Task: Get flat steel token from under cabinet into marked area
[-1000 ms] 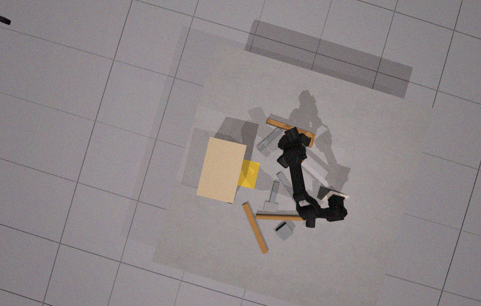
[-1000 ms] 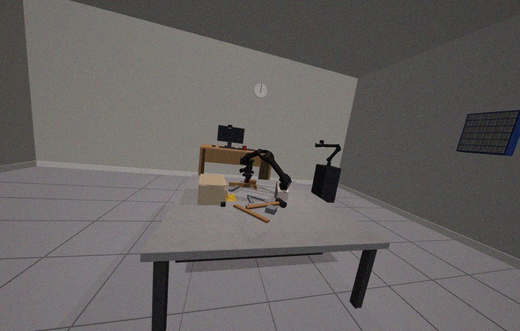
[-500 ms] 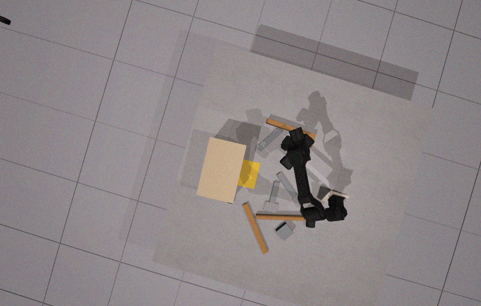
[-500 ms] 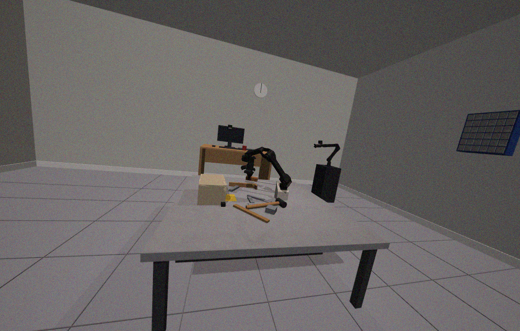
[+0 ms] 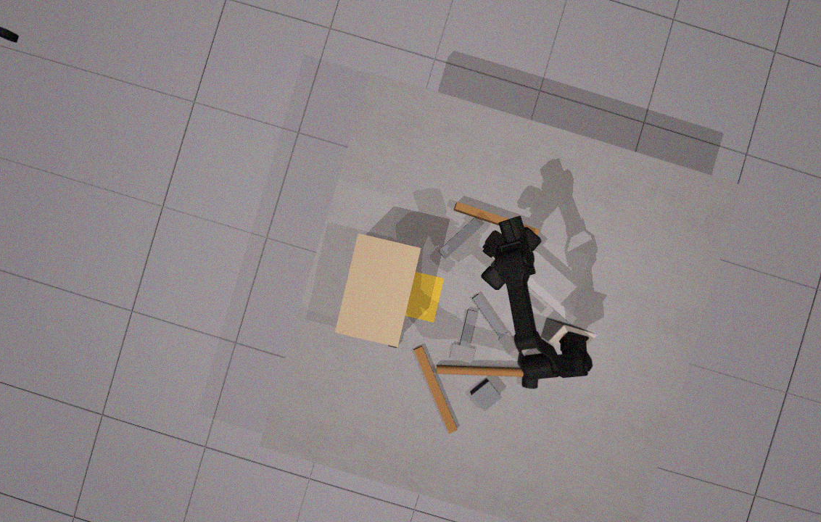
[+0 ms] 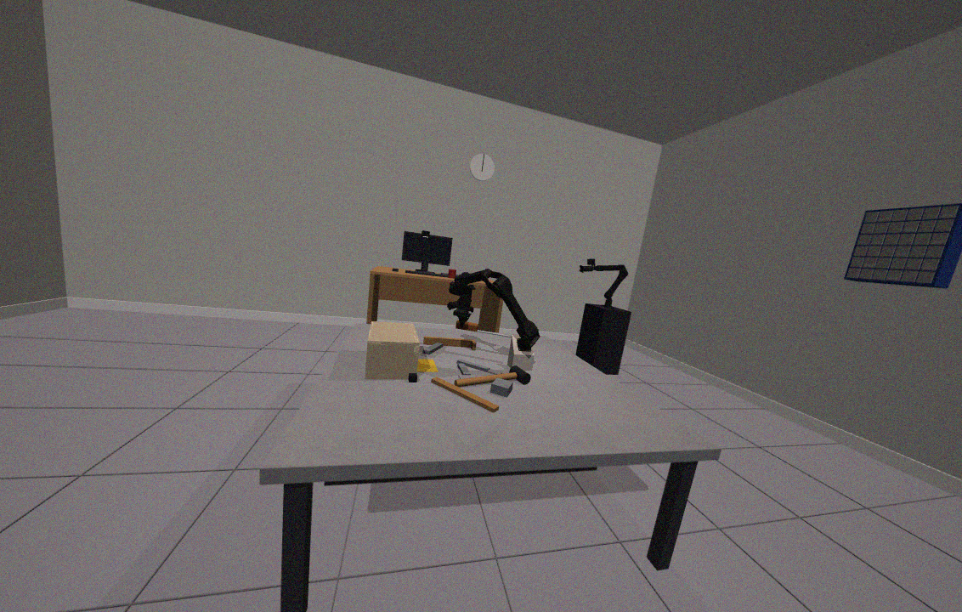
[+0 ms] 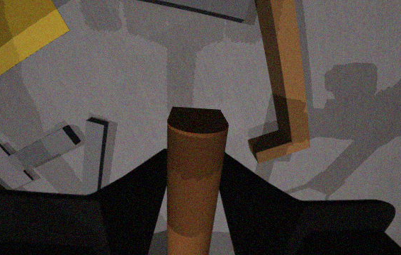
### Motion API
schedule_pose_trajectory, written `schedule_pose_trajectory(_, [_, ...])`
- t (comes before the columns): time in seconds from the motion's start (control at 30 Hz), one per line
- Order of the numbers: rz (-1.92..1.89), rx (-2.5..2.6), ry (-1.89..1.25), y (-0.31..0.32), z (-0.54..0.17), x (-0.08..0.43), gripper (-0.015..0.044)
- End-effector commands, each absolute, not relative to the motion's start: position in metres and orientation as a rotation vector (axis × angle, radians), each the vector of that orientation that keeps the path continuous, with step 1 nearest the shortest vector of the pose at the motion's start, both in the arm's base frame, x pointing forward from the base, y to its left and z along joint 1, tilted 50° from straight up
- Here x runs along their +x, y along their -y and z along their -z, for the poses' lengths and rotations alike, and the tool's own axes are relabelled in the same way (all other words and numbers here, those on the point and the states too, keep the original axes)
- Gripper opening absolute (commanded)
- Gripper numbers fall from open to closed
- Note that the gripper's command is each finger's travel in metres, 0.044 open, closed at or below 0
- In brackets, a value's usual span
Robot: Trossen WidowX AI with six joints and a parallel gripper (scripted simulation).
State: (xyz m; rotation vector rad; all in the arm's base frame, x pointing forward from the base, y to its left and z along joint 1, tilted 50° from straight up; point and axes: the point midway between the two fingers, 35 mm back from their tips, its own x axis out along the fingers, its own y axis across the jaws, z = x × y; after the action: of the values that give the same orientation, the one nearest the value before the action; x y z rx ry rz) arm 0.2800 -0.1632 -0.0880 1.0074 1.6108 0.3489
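Observation:
My gripper [image 6: 461, 318] [image 7: 193, 156] is shut on the orange-brown round handle [image 6: 466, 326] [image 7: 196, 170] of a tool, held above the table. Its long pale shaft [image 5: 546, 296] [image 6: 495, 333] reaches toward the arm's base; its far end is unclear. The beige cabinet [image 5: 378, 288] [image 6: 393, 354] stands left of the gripper. The yellow marked area [image 5: 425, 288] [image 6: 427, 365] [image 7: 46, 35] lies at its front, partly shaded. The steel token is not visible in any view, and the vent slots cannot be made out.
An orange hooked bar [image 5: 465, 208] [image 6: 448, 342] [image 7: 294, 71] and a grey bar [image 5: 459, 238] lie below the gripper. Toward the near side lie an orange stick [image 5: 436, 392] [image 6: 466, 395], a black-headed mallet [image 5: 478, 370] [image 6: 484, 378], a grey block [image 5: 488, 393] [image 6: 501, 388] and thin grey pieces [image 5: 490, 315].

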Motion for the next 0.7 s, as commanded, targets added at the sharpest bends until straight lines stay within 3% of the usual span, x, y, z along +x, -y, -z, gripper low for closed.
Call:
schedule_pose_trajectory(0.0, [-0.34,0.997,-1.606,0.176,0.093,0.277,0.0])
schedule_pose_trajectory(0.67, [-0.338,0.995,-1.606,0.201,0.121,0.269,0.0])
